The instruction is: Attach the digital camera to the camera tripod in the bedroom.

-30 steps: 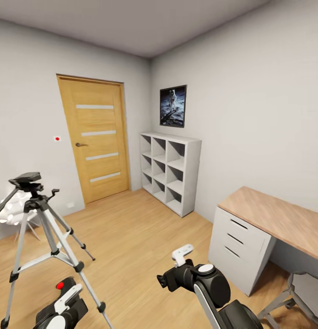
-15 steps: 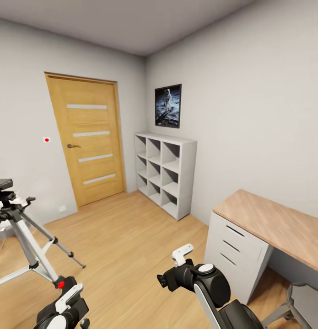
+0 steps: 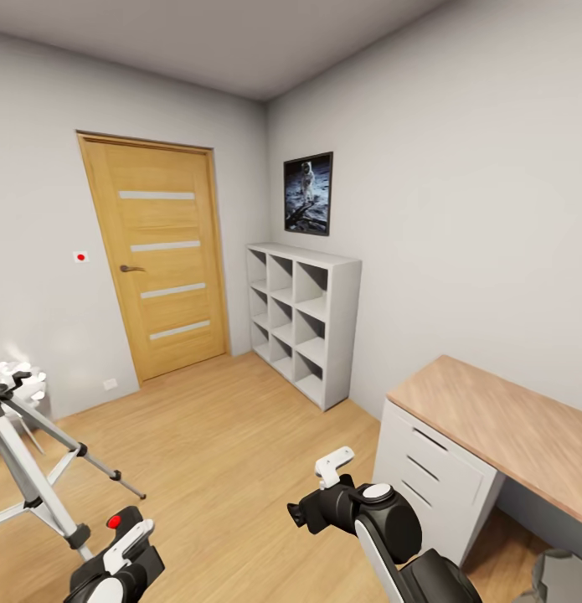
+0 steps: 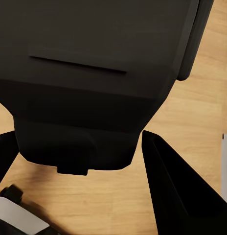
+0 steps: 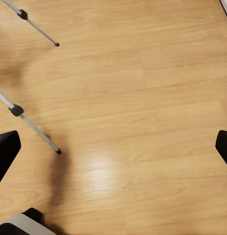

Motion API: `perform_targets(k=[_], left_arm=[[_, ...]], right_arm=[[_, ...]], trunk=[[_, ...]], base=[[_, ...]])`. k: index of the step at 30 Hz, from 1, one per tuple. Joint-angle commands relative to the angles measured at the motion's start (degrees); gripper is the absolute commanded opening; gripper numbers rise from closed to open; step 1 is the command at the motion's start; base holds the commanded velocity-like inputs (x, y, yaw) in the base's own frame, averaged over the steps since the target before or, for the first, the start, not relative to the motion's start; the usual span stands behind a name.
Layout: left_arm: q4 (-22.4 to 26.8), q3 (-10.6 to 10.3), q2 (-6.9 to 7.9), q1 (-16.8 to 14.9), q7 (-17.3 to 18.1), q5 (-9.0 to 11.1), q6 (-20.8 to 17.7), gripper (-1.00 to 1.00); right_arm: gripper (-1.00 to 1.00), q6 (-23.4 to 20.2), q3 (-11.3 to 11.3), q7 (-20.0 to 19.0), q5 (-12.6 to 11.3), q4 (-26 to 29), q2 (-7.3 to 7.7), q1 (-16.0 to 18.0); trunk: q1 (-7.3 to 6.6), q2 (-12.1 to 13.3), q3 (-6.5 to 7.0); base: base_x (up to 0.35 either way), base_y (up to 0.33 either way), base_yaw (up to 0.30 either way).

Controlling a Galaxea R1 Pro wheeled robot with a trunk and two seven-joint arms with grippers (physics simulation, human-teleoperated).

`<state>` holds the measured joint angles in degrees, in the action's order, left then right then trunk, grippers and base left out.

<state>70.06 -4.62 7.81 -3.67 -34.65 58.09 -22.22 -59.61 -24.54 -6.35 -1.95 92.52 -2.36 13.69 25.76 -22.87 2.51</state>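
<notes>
Head view of the bedroom. The left gripper (image 3: 115,548), low at 7 o'clock, is closed on the digital camera (image 3: 123,521), whose red button faces up; in the left wrist view the camera's black body (image 4: 94,73) sits between the dark fingers (image 4: 177,196). The camera tripod (image 3: 31,469) stands at 8 o'clock, cut by the frame edge, its head out of sight, just beside the held camera. The right gripper (image 3: 324,494), at 6 o'clock, is spread wide and holds nothing; its wrist view looks down on plank floor (image 5: 143,98) and 2 tripod legs (image 5: 35,129). Judged step: approach. To do it well, bring the tripod head into sight first, keep the camera level, and keep the base clear of the splayed legs. Both forearms are held low and forward.
</notes>
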Motion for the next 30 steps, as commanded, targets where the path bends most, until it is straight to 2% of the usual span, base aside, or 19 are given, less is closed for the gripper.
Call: perform_targets(k=[1,4,7,13,14,18,24,30], left_arm=[[0.07,-0.15,0.03,-0.04,-0.4,0.25,-0.12,-1.0],[0.07,-0.24,-0.04,-0.12,-0.37,0.26,-0.16,-1.0],[0.03,-1.19,-0.1,-0.49,-0.3,0.26,-0.22,-1.0],[-0.05,-5.97,-0.16,-1.98,0.72,0.24,-0.32,-1.0],[-0.1,-7.52,-0.19,-2.51,1.01,0.25,-0.35,-1.0],[-0.14,-9.68,-0.27,-3.26,1.31,0.26,-0.41,-1.0],[-0.17,-10.93,-0.31,-3.66,1.46,0.27,-0.62,-1.0],[-0.19,-11.25,-0.26,-3.78,1.48,0.22,-0.64,-1.0]], right_arm=[[1.0,-0.25,0.02,0.0,-0.16,0.03,-0.01,0.02],[1.0,-0.25,0.02,-0.01,-0.16,0.03,-0.01,0.02],[1.0,-0.25,0.02,-0.01,-0.16,0.03,-0.01,0.02],[1.0,-0.25,0.02,-0.05,-0.17,0.03,0.03,0.02],[1.0,-0.25,0.02,-0.05,-0.17,0.03,0.04,0.02],[1.0,-0.25,0.02,-0.06,-0.16,0.03,0.06,0.07],[1.0,-0.25,0.02,-0.09,-0.16,0.03,0.12,0.1],[1.0,-0.25,0.02,-0.14,-0.18,0.03,0.43,0.16]], trunk=[[0.03,-0.05,-0.03],[0.03,-0.05,-0.03],[0.03,-0.05,-0.03],[0.03,-0.05,-0.03],[0.03,-0.05,-0.03],[0.03,-0.05,-0.03],[0.03,-0.05,-0.03],[0.03,-0.05,-0.03]], base=[[0.037,-0.042,0.033],[0.03,-0.034,0.027],[0.015,-0.017,0.015],[0.006,-0.007,0.054],[0.002,-0.002,0.144],[0.001,-0.001,0.167],[0.059,-0.013,0.079],[0.247,-0.115,0.016]])
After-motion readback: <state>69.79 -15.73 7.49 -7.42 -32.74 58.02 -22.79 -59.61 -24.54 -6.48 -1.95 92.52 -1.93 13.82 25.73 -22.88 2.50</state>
